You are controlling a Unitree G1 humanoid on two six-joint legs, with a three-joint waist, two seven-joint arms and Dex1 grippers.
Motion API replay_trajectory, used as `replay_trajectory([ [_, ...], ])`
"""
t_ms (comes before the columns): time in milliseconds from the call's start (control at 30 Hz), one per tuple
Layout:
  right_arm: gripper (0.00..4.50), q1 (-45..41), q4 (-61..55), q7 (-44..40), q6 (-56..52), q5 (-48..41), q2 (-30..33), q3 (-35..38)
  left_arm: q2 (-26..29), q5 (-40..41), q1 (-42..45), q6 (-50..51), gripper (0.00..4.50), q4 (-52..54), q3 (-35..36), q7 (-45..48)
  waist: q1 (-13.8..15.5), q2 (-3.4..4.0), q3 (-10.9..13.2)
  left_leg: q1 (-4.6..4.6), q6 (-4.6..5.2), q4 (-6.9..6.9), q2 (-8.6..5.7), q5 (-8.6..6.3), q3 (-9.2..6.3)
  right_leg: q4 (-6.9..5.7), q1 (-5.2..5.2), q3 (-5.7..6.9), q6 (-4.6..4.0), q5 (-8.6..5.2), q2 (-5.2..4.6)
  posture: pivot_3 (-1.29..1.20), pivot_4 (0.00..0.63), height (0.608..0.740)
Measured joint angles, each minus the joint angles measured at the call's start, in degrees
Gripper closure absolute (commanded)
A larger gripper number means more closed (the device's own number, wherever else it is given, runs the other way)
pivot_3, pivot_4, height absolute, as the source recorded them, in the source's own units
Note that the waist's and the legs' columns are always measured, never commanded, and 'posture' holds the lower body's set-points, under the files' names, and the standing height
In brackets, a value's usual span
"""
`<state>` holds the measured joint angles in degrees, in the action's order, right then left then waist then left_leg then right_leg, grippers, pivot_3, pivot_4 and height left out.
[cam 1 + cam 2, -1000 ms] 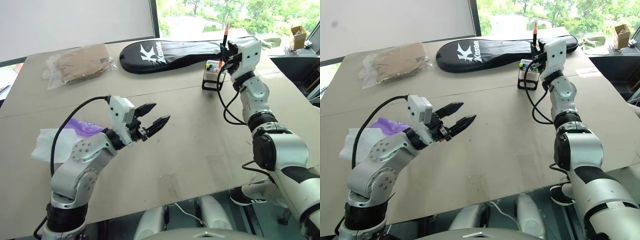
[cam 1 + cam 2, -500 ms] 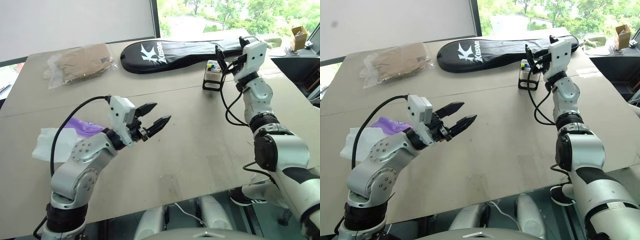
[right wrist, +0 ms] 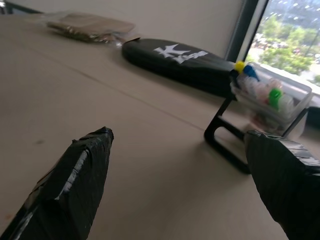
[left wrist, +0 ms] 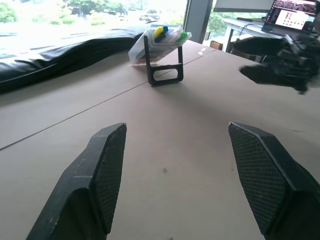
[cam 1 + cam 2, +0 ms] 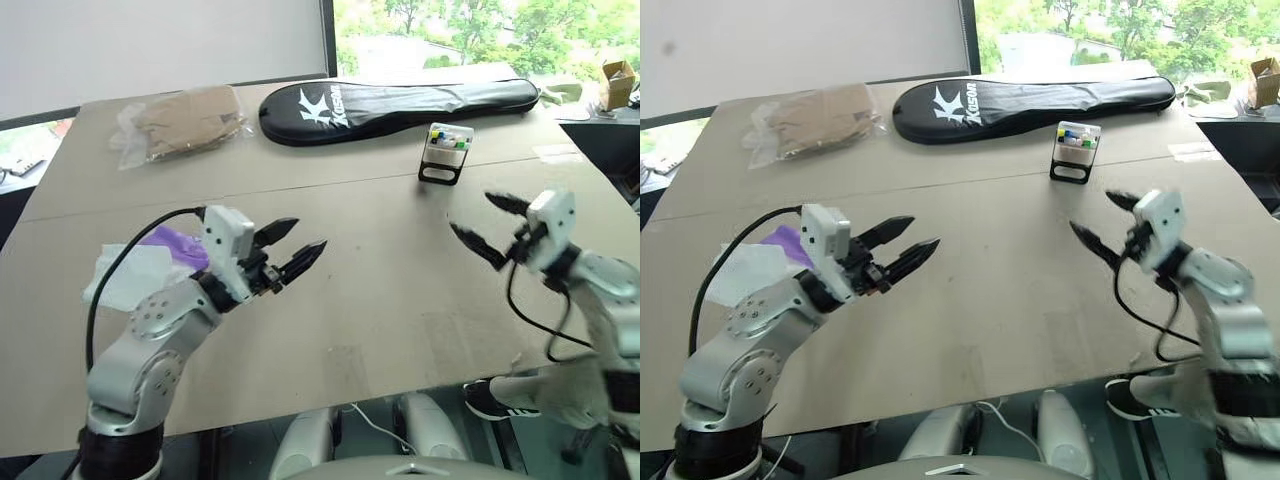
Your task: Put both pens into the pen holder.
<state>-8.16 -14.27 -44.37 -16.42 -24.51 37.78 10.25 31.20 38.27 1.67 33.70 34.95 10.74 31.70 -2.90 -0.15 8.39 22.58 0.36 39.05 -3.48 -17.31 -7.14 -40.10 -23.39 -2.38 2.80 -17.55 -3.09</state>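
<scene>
There was one pen holder on the surface, standing at about one o'clock from the middle. Four coloured caps showed in its top, counted from the right wrist view: one yellow, one blue, one green and one pale pink. One long black racket bag lay at twelve o'clock. One clear plastic bag of tan material lay at eleven o'clock. One white crumpled bag and one purple item against it lay at nine o'clock. Two pincers were counted, one left pincer and one right pincer, each with two black fingers.
</scene>
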Motion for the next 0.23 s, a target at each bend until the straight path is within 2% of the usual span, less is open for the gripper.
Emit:
replay_trajectory([
  [133, 0.05, 8.04, -7.52, -1.67, -5.98, -3.36, 5.2, 4.56, 1.04, 0.41, -5.43, 0.32, 1.15, 2.69, 1.28, 0.06, 0.62, -0.02, 0.01, -0.92, 0.17, -0.32, 0.01, -0.11, 0.12, 0.28, 0.91, -0.08, 0.01, -0.01, -0.01, 0.0, 0.15, 0.74],
  [233, 0.05, 12.44, -10.42, -1.89, -8.83, -5.23, 6.85, 8.77, 1.02, 1.32, -12.36, 1.03, 1.15, 4.78, 3.75, -1.04, 0.97, -0.03, 0.01, -0.92, 0.28, -0.33, 0.01, -0.17, 0.12, 0.3, 0.93, -0.07, 0.02, -0.01, -0.02, 0.0, 0.15, 0.74],
])
